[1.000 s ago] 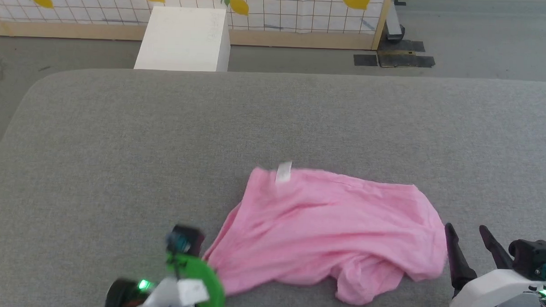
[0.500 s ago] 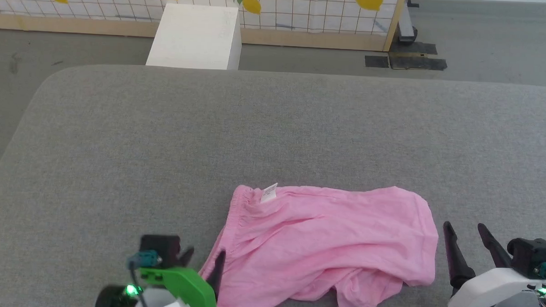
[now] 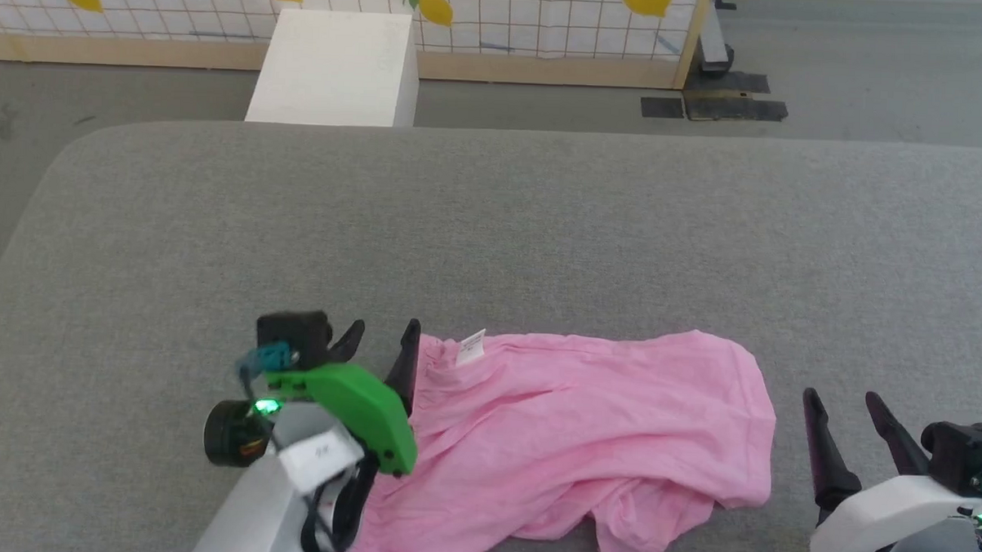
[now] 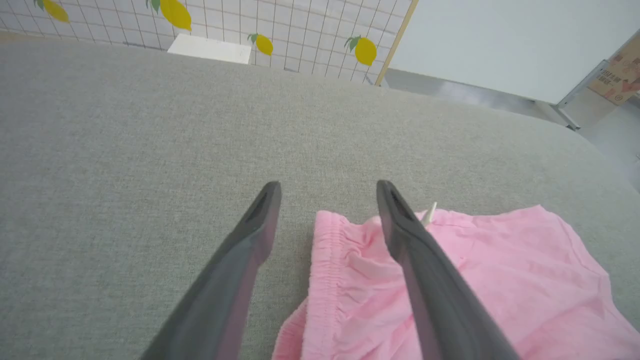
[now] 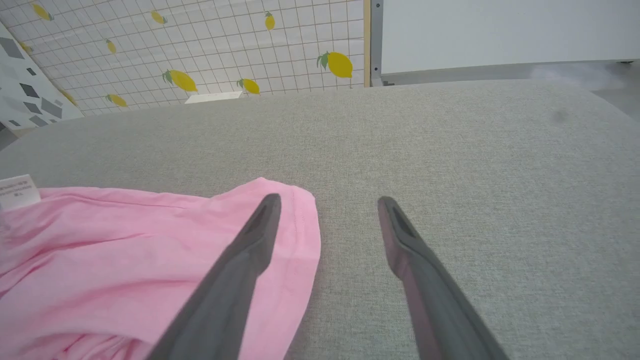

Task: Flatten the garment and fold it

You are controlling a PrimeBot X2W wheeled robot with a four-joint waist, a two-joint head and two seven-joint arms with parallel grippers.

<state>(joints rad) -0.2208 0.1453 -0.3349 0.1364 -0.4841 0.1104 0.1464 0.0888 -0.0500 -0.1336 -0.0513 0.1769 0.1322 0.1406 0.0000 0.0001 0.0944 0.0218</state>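
The garment [image 3: 583, 434] is a light pink cloth lying rumpled on the grey surface [image 3: 493, 227], with a small white label [image 3: 470, 346] near its far left corner. Its gathered waistband [image 4: 324, 260] runs along the left edge. My left gripper [image 3: 383, 335] stands open at that waistband corner; in the left wrist view [image 4: 327, 192] the waistband lies between the two fingers, untouched. My right gripper [image 3: 842, 398] is open just right of the cloth's right edge [image 5: 305, 235], holding nothing.
A white box [image 3: 335, 66] stands on the floor beyond the surface's far edge. Behind it runs a tiled wall with lemon prints [image 3: 468, 5]. The grey surface stretches wide and bare to the far side and left.
My left gripper let go of the pink cloth, opened and moved forward to the waistband corner. The cloth settled flatter. The right gripper stayed put. The head view shifted slightly.
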